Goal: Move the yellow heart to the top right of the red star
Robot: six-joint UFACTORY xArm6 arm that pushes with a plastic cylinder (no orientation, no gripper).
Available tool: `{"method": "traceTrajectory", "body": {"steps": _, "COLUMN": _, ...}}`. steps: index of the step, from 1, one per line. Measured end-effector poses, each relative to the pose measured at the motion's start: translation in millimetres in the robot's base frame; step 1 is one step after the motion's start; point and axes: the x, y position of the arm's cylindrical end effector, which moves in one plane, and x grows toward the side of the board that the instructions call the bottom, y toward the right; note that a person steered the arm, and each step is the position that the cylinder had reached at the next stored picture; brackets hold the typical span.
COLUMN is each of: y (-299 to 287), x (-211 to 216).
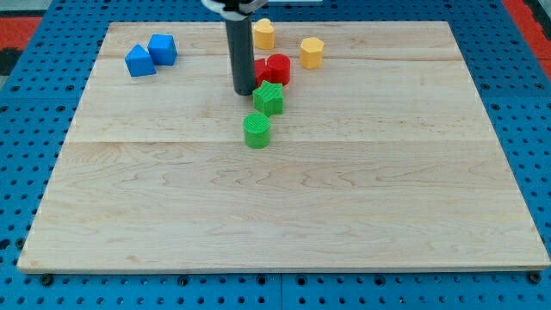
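On the pale, grained wooden board, which lies over a blue perforated pegboard surface, two matte blue plastic blocks sit at about ten o'clock: a blue block with a peaked top touching a blue cube. Nearer twelve o'clock, the straight dark rod comes down to my tip, which has no jaws and grips nothing; it stands just beside a ridged green star-shaped block, with a ridged green cylinder below at six o'clock. Behind the rod, a red block, partly hidden, touches a rounded red block. The yellow heart sits above them, a yellow hexagonal block farther right. No writing shows.
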Motion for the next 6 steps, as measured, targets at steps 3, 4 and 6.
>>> {"method": "traceTrajectory", "body": {"steps": 3, "y": 27, "x": -50}}
{"method": "traceTrajectory", "body": {"steps": 4, "y": -32, "x": -62}}
{"method": "traceTrajectory", "body": {"steps": 6, "y": -60, "x": -138}}
